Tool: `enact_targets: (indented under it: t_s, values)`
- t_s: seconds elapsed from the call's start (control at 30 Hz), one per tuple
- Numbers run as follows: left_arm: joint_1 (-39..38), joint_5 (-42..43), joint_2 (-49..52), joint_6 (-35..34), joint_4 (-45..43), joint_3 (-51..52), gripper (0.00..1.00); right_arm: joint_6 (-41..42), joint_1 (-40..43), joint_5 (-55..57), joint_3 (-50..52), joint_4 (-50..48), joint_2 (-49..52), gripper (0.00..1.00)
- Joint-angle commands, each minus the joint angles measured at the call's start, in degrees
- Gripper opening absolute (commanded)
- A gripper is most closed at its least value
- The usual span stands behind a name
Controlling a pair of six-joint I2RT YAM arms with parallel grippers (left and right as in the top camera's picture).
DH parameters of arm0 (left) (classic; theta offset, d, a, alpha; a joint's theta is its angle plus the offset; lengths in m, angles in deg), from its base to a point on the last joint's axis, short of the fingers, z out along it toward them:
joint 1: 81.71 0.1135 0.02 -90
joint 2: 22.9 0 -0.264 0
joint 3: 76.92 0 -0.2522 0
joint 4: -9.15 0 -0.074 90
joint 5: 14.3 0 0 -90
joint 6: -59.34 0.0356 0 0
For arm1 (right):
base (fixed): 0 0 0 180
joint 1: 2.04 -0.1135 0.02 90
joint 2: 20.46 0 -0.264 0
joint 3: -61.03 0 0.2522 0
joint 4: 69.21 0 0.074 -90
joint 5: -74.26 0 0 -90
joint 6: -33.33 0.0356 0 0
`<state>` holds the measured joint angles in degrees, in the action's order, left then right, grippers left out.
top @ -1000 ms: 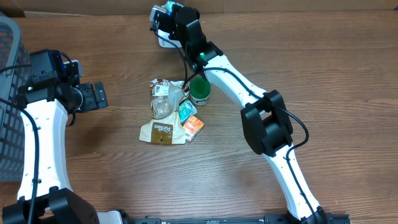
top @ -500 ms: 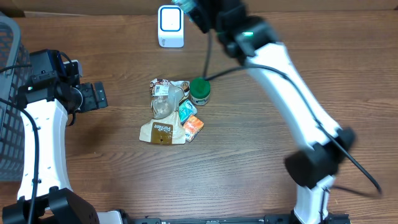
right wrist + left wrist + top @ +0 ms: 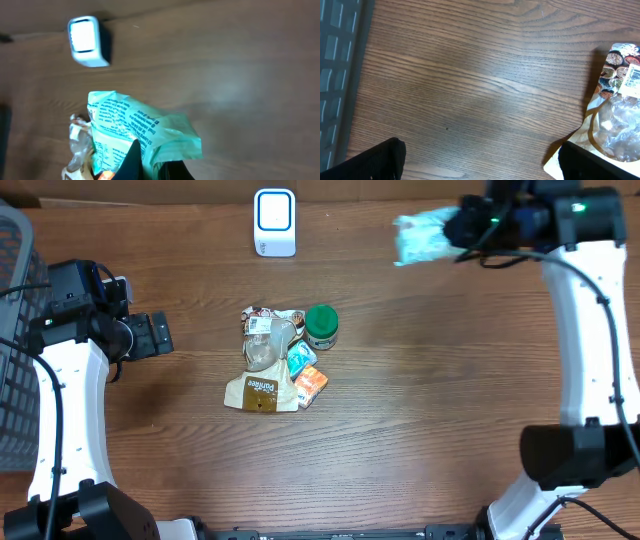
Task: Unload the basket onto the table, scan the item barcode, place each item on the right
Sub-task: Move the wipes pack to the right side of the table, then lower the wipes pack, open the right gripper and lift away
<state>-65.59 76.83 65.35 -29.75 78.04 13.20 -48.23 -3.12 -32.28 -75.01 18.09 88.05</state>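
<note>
From above we look straight down on the table, far enough off to take in both arms, the basket at the left edge and the scanner at the far edge. From the left wrist we look down close on the wood, with the fingers of the left gripper dark in the lower corners. This view shares the basket's wall and the snack pouch with the overhead one. From the right wrist we look down from higher, blurred, past the teal packet close to the lens. The scanner and the packet show overhead too.
</note>
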Motion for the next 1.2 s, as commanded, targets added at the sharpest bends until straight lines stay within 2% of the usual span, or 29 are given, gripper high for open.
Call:
enact_targets:
  t_s: [0.0, 0.33, 0.53, 0.73, 1.17]
  values:
    - [0.07, 0.39, 0.15, -0.94, -0.04, -0.48, 1.00, 3.45, 3.82, -6.05, 5.57, -0.55, 1.31, 0.04]
    - [0.07, 0.39, 0.15, -0.94, -0.04, -0.50, 1.00, 3.61, 10.71, -11.06, 29.46, -14.43, 2.16, 0.04]
    - [0.07, 0.39, 0.15, -0.94, -0.04, -0.48, 1.00, 4.33, 10.69, -12.72, 37.81, -22.58, 2.21, 0.04]
    - [0.07, 0.39, 0.15, -0.94, -0.04, -0.50, 1.00, 5.27, 10.75, -12.52, 43.17, -26.01, 2.64, 0.04]
    - [0.07, 0.39, 0.15, -0.94, -0.04, -0.50, 0.99, 5.27, 10.75, -9.42, 45.46, -26.14, 3.41, 0.04]
